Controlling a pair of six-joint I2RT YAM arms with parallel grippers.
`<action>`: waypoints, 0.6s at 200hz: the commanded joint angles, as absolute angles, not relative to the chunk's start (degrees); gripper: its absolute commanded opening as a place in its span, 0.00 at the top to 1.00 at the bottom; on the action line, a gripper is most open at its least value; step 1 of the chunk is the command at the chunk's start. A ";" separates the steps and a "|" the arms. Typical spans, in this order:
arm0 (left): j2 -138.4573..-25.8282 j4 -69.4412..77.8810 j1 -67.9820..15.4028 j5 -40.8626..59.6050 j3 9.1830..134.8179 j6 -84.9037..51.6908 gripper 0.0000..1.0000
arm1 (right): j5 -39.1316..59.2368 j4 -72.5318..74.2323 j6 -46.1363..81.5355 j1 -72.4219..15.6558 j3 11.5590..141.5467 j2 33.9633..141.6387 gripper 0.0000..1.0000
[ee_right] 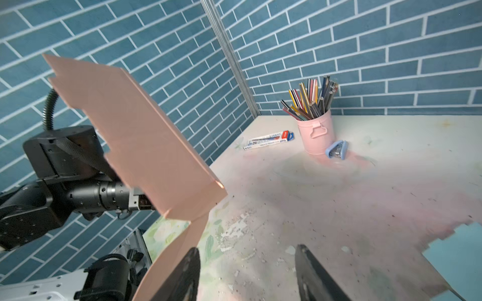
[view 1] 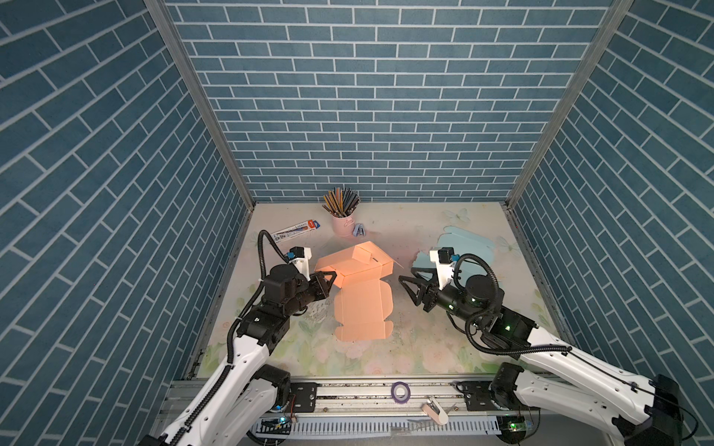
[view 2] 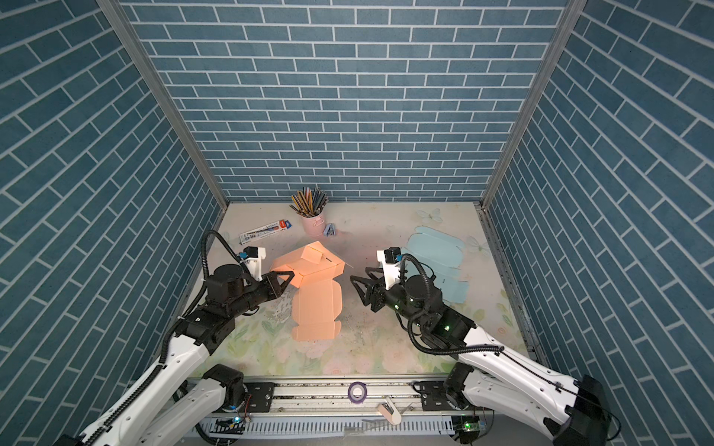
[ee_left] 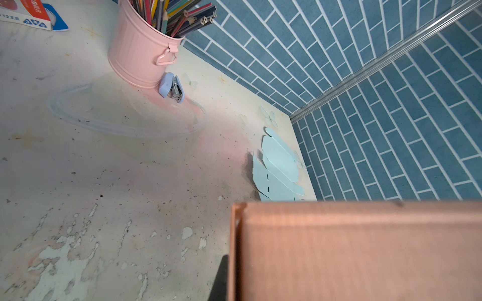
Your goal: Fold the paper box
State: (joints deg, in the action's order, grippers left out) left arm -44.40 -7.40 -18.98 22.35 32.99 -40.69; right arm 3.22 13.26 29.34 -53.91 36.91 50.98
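The orange paper box (view 1: 363, 309) lies mid-table in both top views, its near half flat and its far half (view 2: 305, 266) folded up off the table. My left gripper (view 1: 334, 275) (view 2: 291, 275) is shut on the left edge of that raised half. In the left wrist view the orange panel (ee_left: 352, 250) fills the corner, with one dark finger (ee_left: 221, 278) showing beside it. My right gripper (view 1: 407, 289) (view 2: 358, 290) stands open just right of the box, holding nothing. Seen from the right wrist, its gripper (ee_right: 247, 273) frames bare table, and the raised panel (ee_right: 146, 146) stands to its left.
A flat light blue box blank (view 1: 463, 247) lies at the back right, under the right arm. A pink bucket of pencils (view 1: 342, 224), a small blue stapler (view 1: 359, 230) and a pencil carton (view 1: 295, 229) sit at the back. A purple tape roll (view 1: 400, 392) lies on the front rail.
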 commanded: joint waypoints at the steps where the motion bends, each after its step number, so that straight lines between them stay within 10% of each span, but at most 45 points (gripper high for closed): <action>1: -43.42 -5.06 -18.60 24.57 33.35 -41.42 0.95 | 7.59 23.42 32.54 -53.61 38.55 53.21 0.41; 120: -43.78 -2.46 -18.63 27.69 31.83 -41.92 0.94 | 10.53 25.92 35.92 -53.44 43.91 65.10 0.43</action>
